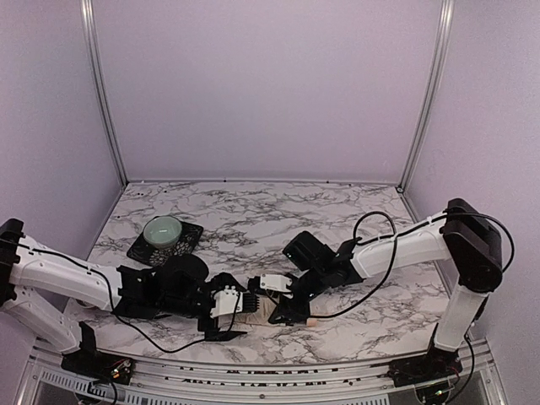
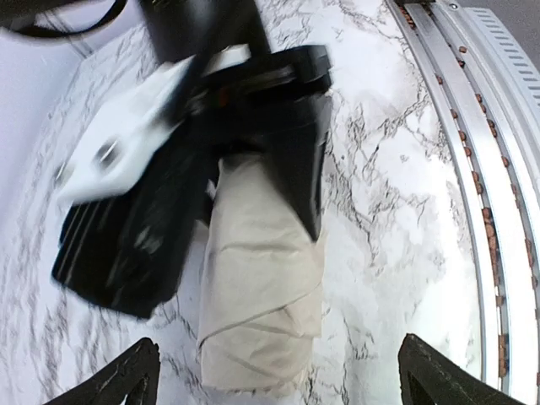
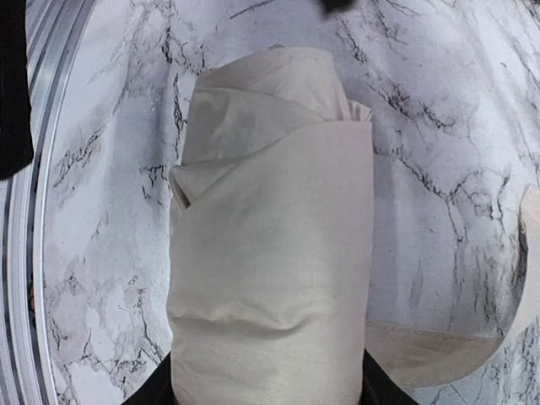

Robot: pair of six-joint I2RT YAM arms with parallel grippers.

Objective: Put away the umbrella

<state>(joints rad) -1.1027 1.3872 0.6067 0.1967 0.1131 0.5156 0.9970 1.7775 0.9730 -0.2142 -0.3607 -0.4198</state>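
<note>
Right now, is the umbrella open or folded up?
Folded up. The umbrella is a snug roll of cream fabric lying on the marble table; no canopy is spread out.

Pale green bowl (image 1: 163,229) on dark square plate (image 1: 191,240) — left side of marble table (image 1: 270,207); metal rail (image 1: 253,371) along near edge.

Both arms reach low and inward; left end effector (image 1: 242,304) gapes wide, right end effector (image 1: 281,310) clamps the umbrella (image 3: 270,236).
</note>
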